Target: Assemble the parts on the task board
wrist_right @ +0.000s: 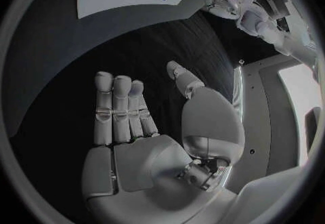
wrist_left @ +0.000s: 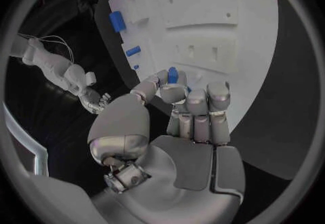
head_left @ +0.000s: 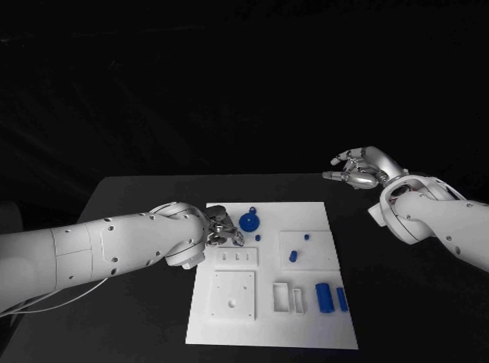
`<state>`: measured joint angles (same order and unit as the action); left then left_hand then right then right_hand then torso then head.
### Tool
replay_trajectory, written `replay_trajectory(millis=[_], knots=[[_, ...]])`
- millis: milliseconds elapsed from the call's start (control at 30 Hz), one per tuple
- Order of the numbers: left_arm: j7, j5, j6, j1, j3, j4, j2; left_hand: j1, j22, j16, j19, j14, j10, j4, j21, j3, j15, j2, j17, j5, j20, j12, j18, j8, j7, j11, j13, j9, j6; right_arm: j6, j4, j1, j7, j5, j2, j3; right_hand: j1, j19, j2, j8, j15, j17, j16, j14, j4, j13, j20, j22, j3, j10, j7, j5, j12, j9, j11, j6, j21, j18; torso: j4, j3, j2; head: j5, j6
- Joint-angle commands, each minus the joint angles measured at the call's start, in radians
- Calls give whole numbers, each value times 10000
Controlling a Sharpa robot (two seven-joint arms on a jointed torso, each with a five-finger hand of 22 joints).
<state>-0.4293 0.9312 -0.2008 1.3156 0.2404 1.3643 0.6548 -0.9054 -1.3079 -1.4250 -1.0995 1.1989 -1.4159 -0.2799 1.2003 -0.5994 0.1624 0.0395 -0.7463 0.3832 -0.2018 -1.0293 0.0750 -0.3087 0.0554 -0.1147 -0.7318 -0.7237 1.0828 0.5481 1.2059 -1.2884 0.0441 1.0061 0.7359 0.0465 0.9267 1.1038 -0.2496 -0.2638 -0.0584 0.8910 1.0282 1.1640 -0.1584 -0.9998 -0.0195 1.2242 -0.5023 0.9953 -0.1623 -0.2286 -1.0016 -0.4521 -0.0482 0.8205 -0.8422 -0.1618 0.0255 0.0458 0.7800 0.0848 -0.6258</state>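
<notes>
Left wrist view: the left hand (wrist_left: 177,113) pinches a small blue part (wrist_left: 173,75) between thumb and finger over the task board (head_left: 310,215), near its 10 o'clock corner. The right hand (head_left: 357,170), fingers apart and empty, hovers off the board at 2 o'clock.

The head view looks down on the surface (head_left: 146,189) at an angle; each wrist view sits close behind its own hand. All share the task board (head_left: 310,219).
</notes>
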Motion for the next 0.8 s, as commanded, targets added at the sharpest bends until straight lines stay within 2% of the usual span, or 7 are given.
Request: replay_trajectory(millis=[33, 233, 467, 800], knots=[[-237, 224, -121, -134, -5, 35, -3, -93, -176, -65, -61, 904, 275, -24, 61, -66, 814, -123, -30, 76, -805, -52, 542, 21, -832, -239, -32, -3363, 1514, 1, 20, -9, 105, 62, -10, -5, 72, -14, 68, 5, -1, -6, -57, -23, 7, 20, 88, -9, 46, -55, -10, -26, 55, -10, -18, -58, 61, -960, 21, -4, 14, 12, -52], [-232, 250, -275, -280, -6, -54, -26, -64, -179, -137, -54, 928, 248, -16, 104, -73, 816, -100, -82, 86, -792, -104, 573, 37, -840, -243, -88, -3381, 1589, -23, 64, -13, 75, 217, -25, -5, 74, 22, 112, -21, -10, 6, -70, 10, 32, 88, 124, -7, 69, -28, 0, -72, 25, -19, -8, -25, 76, -996, 12, -15, 10, -9, -123], [-210, 372, -408, -366, -6, -108, -18, -34, -182, -197, -22, 942, 222, -9, 133, -85, 809, -102, -123, 105, -781, -148, 593, 54, -845, -243, -126, -3383, 1671, -34, 108, -16, 58, 232, -24, -5, 97, 37, 121, -28, -14, 16, -89, 23, 33, 151, 149, -3, 86, -28, 4, -187, 2, -19, -4, -25, 97, -1000, 6, -5, 4, -10, -184], [-105, 382, -323, -476, -6, -156, -36, 143, -178, -332, 75, 939, 183, 61, 220, -108, 788, -131, -217, 186, -748, -293, 617, 76, -862, -243, -245, -3242, 1925, -53, 113, -17, 45, 235, -15, -5, 106, 42, 135, -30, -14, 22, -102, 26, 36, 185, 158, 0, 95, -33, 4, -242, -11, -18, -4, -26, 111, -1000, 19, -18, 14, -22, -238]])
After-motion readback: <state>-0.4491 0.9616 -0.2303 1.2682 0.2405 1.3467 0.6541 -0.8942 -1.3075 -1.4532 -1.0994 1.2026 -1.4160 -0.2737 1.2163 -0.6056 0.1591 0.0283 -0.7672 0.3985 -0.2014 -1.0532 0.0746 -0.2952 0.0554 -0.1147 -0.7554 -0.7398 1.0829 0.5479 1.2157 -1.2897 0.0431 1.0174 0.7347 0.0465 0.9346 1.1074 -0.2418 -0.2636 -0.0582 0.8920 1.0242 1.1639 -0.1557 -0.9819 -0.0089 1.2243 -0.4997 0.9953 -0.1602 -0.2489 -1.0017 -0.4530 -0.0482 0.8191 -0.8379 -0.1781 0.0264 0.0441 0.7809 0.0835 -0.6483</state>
